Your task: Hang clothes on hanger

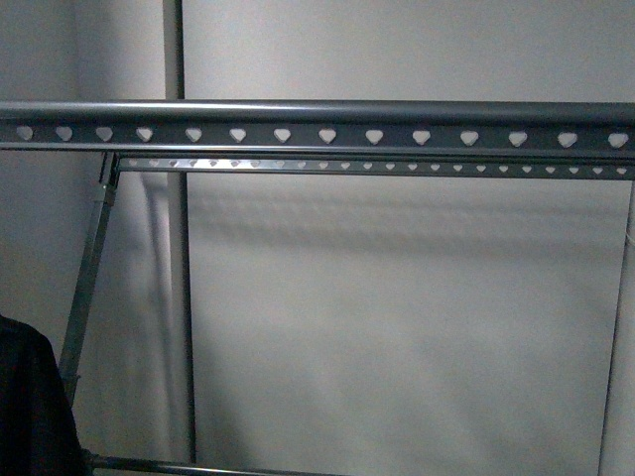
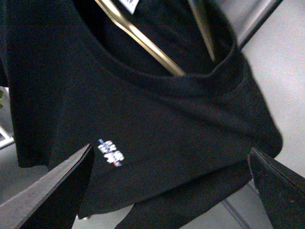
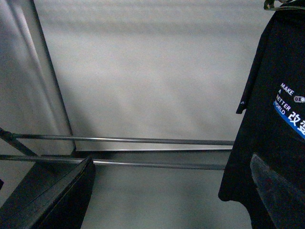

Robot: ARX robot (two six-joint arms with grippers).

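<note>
Hanging on a gold-coloured coat hanger (image 2: 143,44), black T-shirt (image 2: 143,119) sits low left of the grey rack's heart-holed rail (image 1: 317,131).
Both the left hand (image 2: 170,150) and the right hand (image 3: 170,157) are spread wide, gripping nothing.

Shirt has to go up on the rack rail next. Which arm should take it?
Left, probably. The left gripper hangs open right before the T-shirt collar and its coat hanger; the right gripper, open too, has the shirt off to one side.
</note>
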